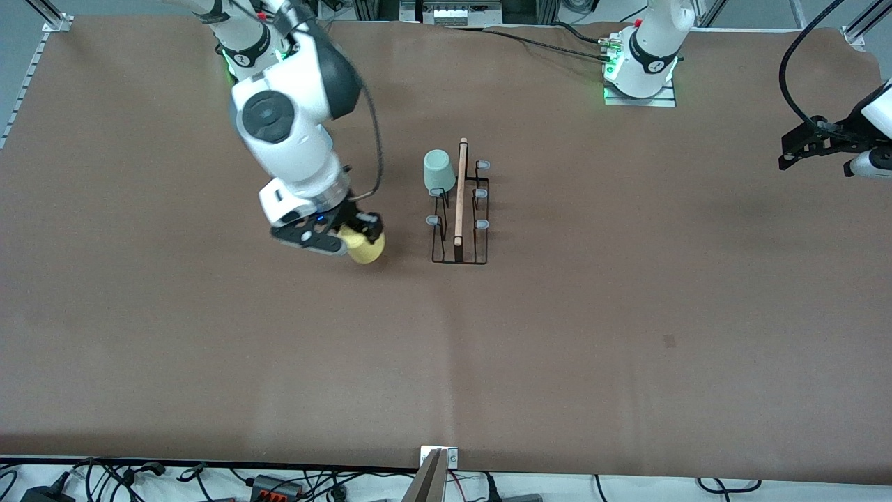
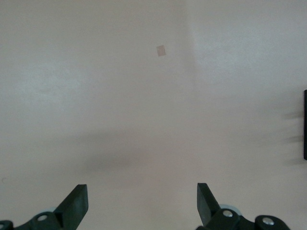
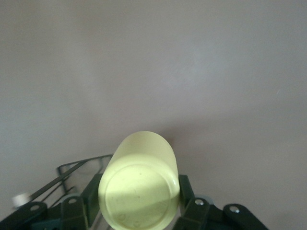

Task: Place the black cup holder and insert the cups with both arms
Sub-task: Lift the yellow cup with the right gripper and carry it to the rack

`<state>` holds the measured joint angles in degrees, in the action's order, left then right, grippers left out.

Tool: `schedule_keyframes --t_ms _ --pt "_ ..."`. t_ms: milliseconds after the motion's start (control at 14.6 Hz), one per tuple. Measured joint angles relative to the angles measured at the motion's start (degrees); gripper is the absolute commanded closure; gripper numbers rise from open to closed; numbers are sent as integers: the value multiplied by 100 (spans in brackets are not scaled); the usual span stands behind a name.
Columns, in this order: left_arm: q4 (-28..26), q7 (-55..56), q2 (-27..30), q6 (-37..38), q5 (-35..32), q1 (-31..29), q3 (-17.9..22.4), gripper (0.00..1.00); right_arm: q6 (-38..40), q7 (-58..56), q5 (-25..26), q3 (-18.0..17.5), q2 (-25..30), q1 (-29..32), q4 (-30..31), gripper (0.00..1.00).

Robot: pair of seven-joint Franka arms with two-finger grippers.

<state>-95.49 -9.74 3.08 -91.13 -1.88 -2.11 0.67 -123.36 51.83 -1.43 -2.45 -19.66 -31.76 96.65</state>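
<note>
In the middle of the bench (image 1: pixel 627 335) sits the black cup holder (image 1: pixel 459 209), wooden rod running along its top, with the mint green cup (image 1: pixel 439 171) upside down on a peg at the end nearest my bases. Just beside the holder, toward my right arm's end, my right pincer (image 1: pixel 362 233) is clamped tight on the yellow cup (image 1: pixel 366 245), fingers (image 3: pixel 184 191) pinching its sides, cup tipped with its closed bottom facing my wrist cam. That right arm reaches down from its base with the wrist angled toward the rack. My left pincer (image 1: pixel 791 155) waits up over the bench's edge at my left arm's end, fingers (image 2: pixel 76 203) spread wide, nothing in them.
</note>
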Motion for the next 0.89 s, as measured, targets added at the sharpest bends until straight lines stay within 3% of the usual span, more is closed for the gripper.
schedule_keyframes --t_ms 410,821,889 --pt "1 0 0 0 0 0 0 0 263 1789 538 -361 -417 -636 -464 85" --pt "1 0 0 0 40 0 0 0 72 1941 749 -352 -897 -704 -537 84" --pt "1 0 -1 0 47 -1 0 0 -13 1941 749 -351 -925 -701 -551 80"
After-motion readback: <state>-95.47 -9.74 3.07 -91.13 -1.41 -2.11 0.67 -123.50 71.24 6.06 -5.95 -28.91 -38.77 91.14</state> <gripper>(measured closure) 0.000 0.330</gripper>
